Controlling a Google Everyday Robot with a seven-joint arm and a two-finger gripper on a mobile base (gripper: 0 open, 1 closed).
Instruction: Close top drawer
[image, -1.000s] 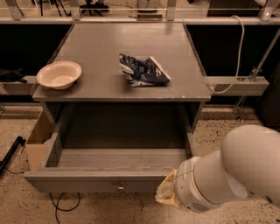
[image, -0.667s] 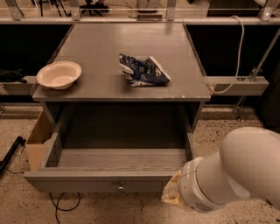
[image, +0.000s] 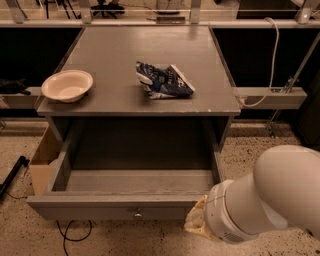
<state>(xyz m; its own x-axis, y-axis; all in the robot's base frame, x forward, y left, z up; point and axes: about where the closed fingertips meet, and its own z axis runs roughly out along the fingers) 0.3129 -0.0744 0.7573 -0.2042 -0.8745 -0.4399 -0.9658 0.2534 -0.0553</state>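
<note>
1. Cardboard box (image: 42, 162): stands on the floor against the left side of the grey cabinet (image: 150, 55), partly behind the drawer's left wall.
2. Bowl (image: 67, 85): pale and shallow, upright on the cabinet top near its front left corner.
3. Top drawer (image: 100, 210): wide and grey, drawn well out from the cabinet front just beneath the top. A small round knob (image: 134, 215) sits at the centre of its flat front.
4. Packet (image: 164, 80): crumpled, blue and white, lying on the cabinet top right of centre, well apart from the bowl.
5. Gripper (image: 196, 226): low at the cabinet's front right, just beside the right end of the drawer front. Only a tan part shows past the wrist. Its opening, any hold, and any contact with the drawer cannot be told.
6. Arm (image: 272, 197): white and rounded, to the front right of the cabinet.
7. Cable (image: 270, 55): white, hanging to the right of the cabinet.
</note>
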